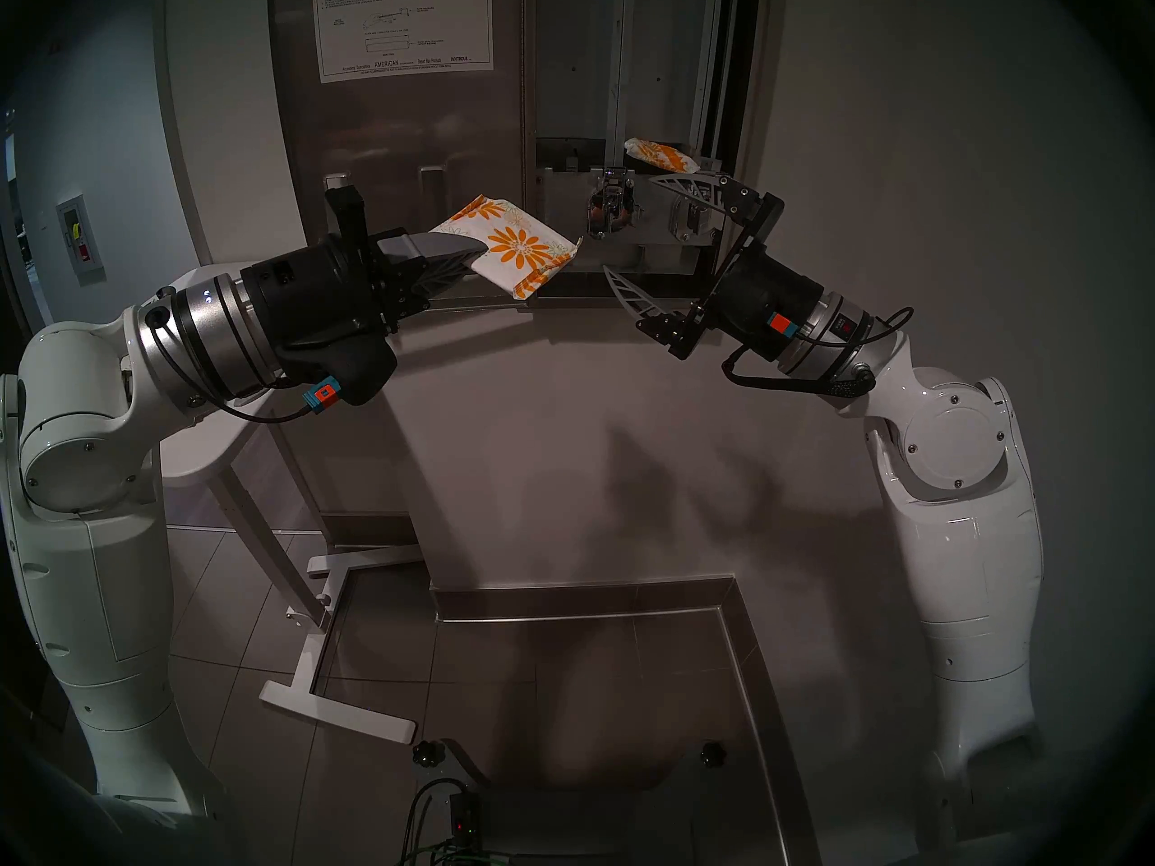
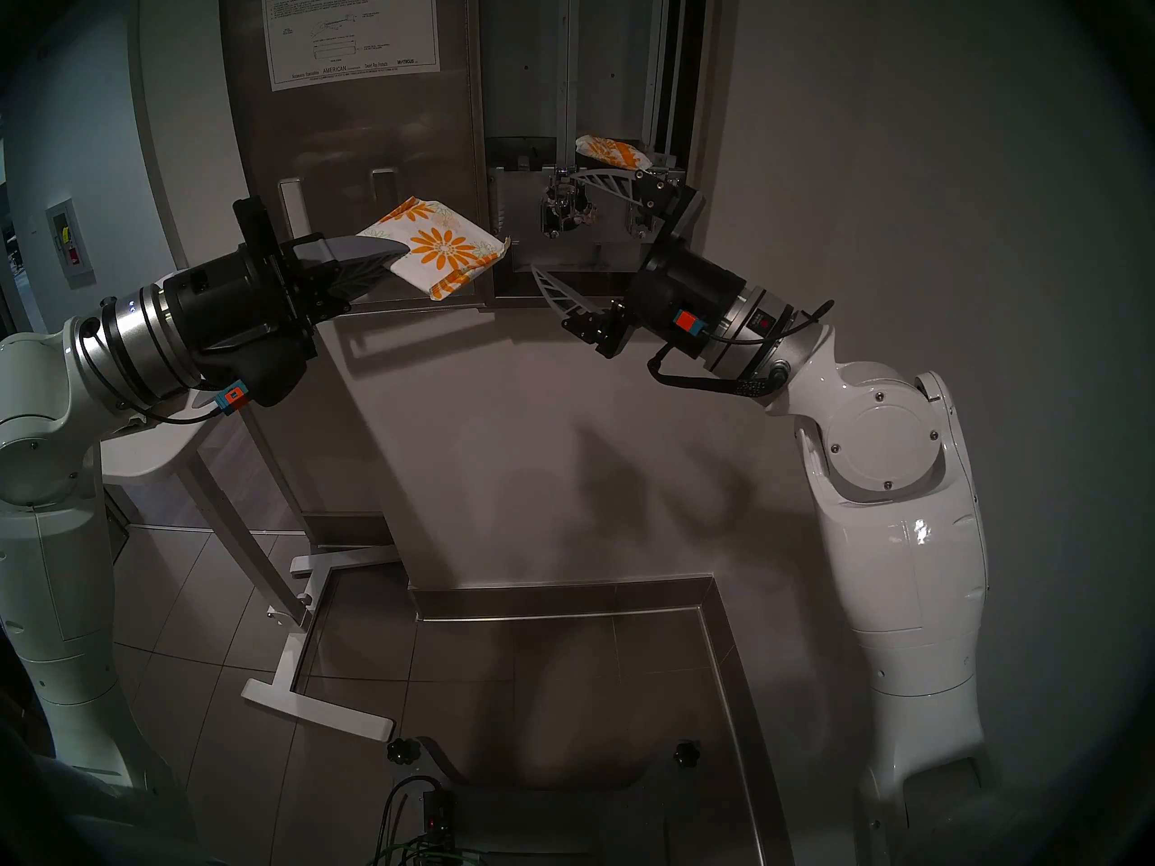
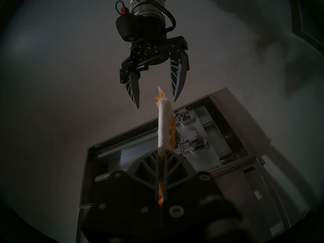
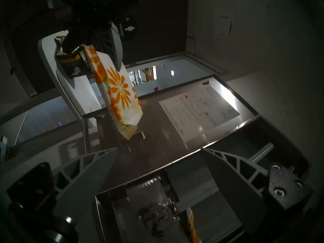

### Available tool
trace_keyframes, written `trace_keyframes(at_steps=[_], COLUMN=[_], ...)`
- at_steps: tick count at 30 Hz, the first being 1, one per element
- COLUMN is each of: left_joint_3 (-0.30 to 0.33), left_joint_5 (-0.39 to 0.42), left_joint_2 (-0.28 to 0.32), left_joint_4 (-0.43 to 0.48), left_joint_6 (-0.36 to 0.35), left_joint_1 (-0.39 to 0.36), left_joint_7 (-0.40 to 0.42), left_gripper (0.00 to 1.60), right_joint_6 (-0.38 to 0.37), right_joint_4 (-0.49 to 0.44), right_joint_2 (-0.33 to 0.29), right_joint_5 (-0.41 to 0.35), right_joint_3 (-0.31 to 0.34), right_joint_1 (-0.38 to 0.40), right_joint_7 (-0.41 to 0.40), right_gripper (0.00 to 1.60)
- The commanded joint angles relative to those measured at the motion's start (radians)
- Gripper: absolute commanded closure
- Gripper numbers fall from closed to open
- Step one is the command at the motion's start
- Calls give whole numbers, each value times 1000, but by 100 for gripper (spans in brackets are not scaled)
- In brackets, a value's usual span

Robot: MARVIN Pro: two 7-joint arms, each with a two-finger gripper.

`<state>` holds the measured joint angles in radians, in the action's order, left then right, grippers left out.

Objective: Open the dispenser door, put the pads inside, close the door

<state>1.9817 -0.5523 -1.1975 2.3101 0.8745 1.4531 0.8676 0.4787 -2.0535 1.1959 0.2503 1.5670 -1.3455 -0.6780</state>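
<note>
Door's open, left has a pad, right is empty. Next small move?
Probably a handover: the right gripper closes on the free end of the pad that the left gripper holds out. Its jaws stand open facing it, and one pad already lies inside the dispenser.

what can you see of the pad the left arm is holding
The held pad is a flat, soft packet in white wrap printed with orange daisies, one large flower facing up. The left tool is shut on one edge; the rest juts out free, roughly level, in front of the open door. Its far corner ends in a small crimped tab. Nothing else touches it.
</note>
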Motion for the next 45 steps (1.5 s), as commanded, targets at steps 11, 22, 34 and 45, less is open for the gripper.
trace_keyframes(at_steps=[11,22,34,45], left_joint_3=[1,1,1,1], left_joint_5=[-3,-3,-3,-3], left_joint_2=[3,3,3,3], left_joint_4=[3,3,3,3], left_joint_6=[2,2,2,2], left_joint_1=[-9,-9,-9,-9], left_joint_7=[-1,-1,-1,-1], left_gripper=[160,160,160,160], right_joint_6=[30,65,122,133], right_joint_4=[-22,9,87,117], right_joint_2=[13,41,102,142], right_joint_5=[31,83,181,247], right_joint_3=[-87,-115,-148,-158], right_joint_1=[64,98,152,176], right_joint_7=[-24,-17,39,81], right_gripper=[0,0,0,0])
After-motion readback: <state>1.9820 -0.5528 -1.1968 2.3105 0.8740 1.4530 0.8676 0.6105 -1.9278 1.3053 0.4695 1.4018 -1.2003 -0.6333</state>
